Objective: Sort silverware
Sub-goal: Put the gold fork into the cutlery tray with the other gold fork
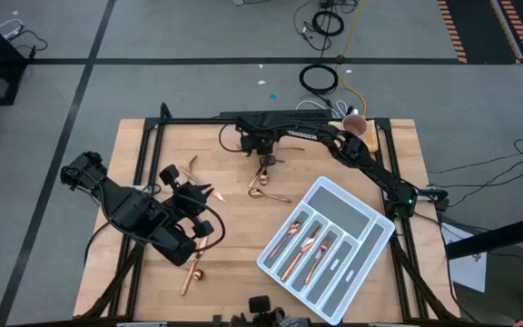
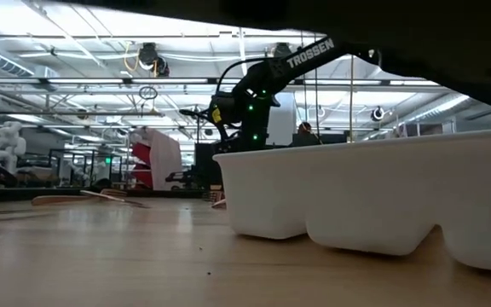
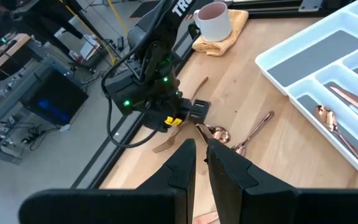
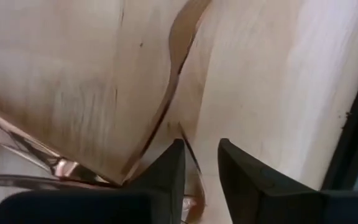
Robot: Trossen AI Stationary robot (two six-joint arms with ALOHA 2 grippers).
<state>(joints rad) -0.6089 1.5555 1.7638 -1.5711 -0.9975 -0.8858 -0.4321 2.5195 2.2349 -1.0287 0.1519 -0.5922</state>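
Observation:
Copper silverware lies scattered on the wooden table: a few pieces (image 1: 267,186) under my right gripper, one (image 1: 192,167) at far left, others (image 1: 193,269) near the front. More pieces (image 1: 300,245) lie in the grey-white tray (image 1: 357,232). My right gripper (image 1: 263,165) points down, open, its fingers on either side of a thin copper handle (image 4: 191,155) on the table. My left gripper (image 3: 201,155) is raised over the table's left part, nearly shut. Only a bit of copper shows between its two fingers, and copper (image 3: 205,218) shows past the fingers in the high view. Whether the gripper holds any of it, or it lies on the table, cannot be told. The gripper is clear of the table.
A pale mug (image 3: 213,22) stands on a folded yellow cloth (image 3: 229,38) at the far right corner. The tray (image 2: 356,196) takes up the table's right near part. Black frame rails (image 1: 143,154) run along the table's sides. Bare wood lies between the arms.

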